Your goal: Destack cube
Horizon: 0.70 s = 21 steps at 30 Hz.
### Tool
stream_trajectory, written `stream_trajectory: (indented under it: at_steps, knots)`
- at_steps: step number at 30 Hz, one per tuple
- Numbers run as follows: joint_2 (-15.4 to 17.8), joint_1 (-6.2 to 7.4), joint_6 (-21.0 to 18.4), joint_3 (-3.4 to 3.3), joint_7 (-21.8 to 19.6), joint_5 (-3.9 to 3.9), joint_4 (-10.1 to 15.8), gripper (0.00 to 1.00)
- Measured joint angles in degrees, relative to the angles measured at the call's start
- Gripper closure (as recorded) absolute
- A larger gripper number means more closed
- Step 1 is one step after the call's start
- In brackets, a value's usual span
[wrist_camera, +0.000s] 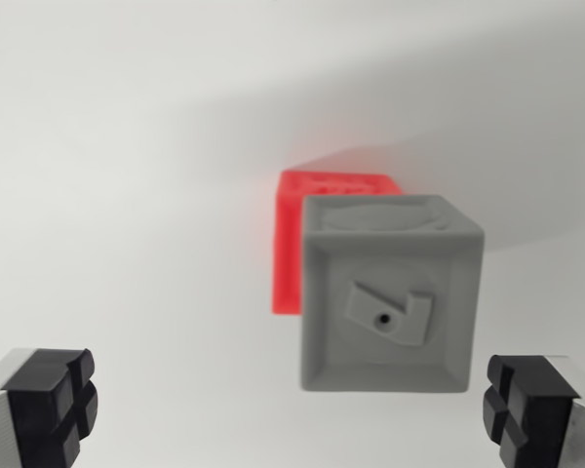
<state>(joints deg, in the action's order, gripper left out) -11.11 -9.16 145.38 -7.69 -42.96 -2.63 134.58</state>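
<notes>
Jaws spread wide, empty, short of grey cube (pixel 388 292) atop red cube (pixel 292 249); off-centre closing risks toppling both.

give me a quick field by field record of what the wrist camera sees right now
view: wrist camera, slightly blurred
objects: grey cube, red cube
arrangement: grey cube in front, hiding most of the red cube; which one is on top cannot be told from this angle
grey cube detail: recessed face with a raised shape and a small hole
gripper: open, holding nothing
fingers: one at the wrist view's left, one at its right, both clear of the cubes
surface: plain white
</notes>
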Motion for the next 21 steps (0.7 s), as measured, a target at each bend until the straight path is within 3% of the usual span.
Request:
stream_trajectory:
  at_steps: [7,21]
  knots:
    - [-2.2,-1.31,3.3,-0.42,0.8,-0.58,1.2,0.0]
    - [-9.4,-1.68,9.9,0.5,2.4,-2.84,0.8,0.0]
